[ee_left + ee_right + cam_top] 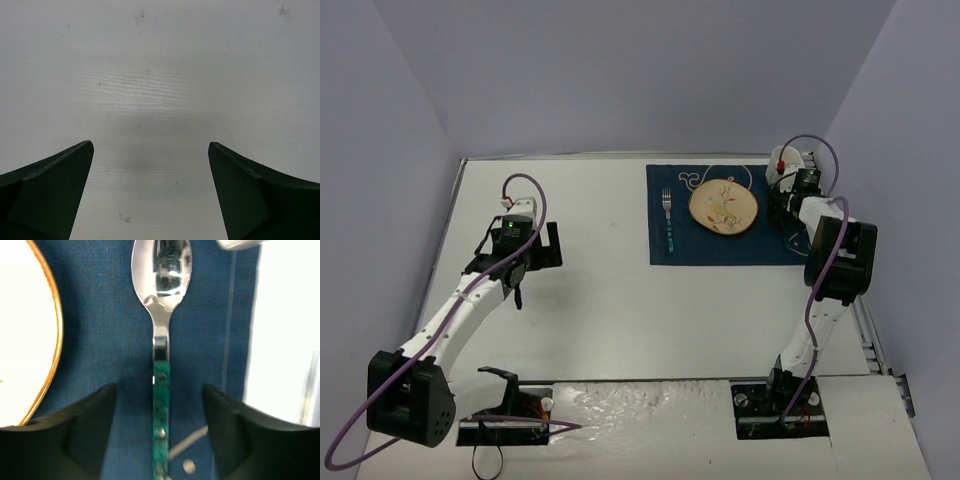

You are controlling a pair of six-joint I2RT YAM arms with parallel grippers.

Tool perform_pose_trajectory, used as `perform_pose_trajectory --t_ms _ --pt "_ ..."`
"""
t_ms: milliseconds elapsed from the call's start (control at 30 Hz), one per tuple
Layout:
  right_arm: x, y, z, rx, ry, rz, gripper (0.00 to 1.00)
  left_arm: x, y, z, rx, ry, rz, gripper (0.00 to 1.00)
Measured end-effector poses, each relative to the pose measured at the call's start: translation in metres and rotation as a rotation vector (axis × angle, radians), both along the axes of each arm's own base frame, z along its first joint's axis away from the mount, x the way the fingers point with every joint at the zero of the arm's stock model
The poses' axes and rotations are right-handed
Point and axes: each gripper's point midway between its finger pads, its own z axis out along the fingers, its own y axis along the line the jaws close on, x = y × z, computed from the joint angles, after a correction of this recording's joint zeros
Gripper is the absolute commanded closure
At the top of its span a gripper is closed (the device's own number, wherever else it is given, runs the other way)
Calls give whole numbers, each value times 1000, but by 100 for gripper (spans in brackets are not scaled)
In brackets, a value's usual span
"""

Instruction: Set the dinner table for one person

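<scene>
Smooth, matte: large white flat surface point(160, 75), directly beneath left pincer point(150, 143), wide open, empty; right pincer point(159, 385) open astride green-handled steel spoon point(160, 347), ungripped.

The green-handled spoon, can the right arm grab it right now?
Probably yes. The right gripper is open, with one finger on each side of the handle of the spoon, and nothing covers it. The plate lies off to one side on the navy placemat, clear of the handle.
</scene>
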Motion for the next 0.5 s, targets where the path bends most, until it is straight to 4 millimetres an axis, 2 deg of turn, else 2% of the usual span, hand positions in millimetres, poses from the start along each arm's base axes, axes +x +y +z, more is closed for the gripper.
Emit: perform_pose_trajectory --t_ms 100,167,200,267,367,433,500 --pt "-2 0 24 2 -28 -16 14 -3 -3 6 -7 19 -13 3" --pt "-2 0 55 1 -81 -37 0 -4 -6 18 -10 19 -20 3" --pt "-3 0 76 -3 -118 -48 0 -4 -7 26 -11 15 -23 3" --pt "-5 -1 126 -13 -219 -73 0 -3 -9 45 -12 -3 -26 3" --pt "-24 -1 224 -34 -425 -122 0 -8 -10 71 -4 -24 -33 3" --pt "-49 2 292 -43 -578 -154 0 -12 -11 91 -5 -45 -39 3" --pt "-83 8 357 -53 -739 -189 0 -17 -11 110 -10 -72 -45 3"
